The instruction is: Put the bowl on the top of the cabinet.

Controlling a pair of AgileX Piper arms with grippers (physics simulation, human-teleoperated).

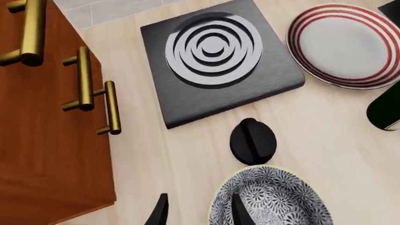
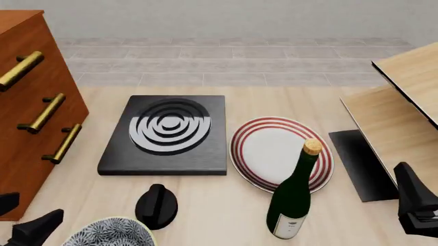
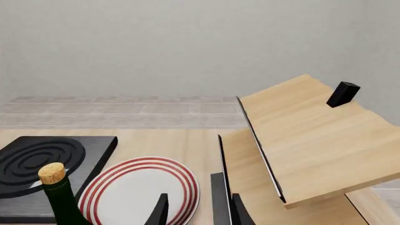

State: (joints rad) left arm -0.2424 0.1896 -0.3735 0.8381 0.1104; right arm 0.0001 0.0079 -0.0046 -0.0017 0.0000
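Observation:
The bowl [image 1: 281,197], black-and-white patterned with a thin yellow rim, sits on the table at the near left; in the front view [image 2: 113,233] it is cut off by the bottom edge. My left gripper [image 1: 200,215] is open, with one finger over the bowl's inside and the other outside, so the fingers straddle its rim; it shows low at the left in the front view [image 2: 34,212]. The reddish-brown cabinet [image 2: 27,77] with brass handles stands at the left, also in the left wrist view [image 1: 44,154]. My right gripper [image 3: 198,213] is open and empty at the near right [image 2: 414,205].
A black hob slab with grey rings [image 2: 167,133] lies mid-table, with a black knob [image 2: 156,205] just beyond the bowl. A white plate with red rings [image 2: 280,154] and a green corked bottle [image 2: 291,200] stand right of centre. Pale wood furniture [image 2: 403,113] fills the right.

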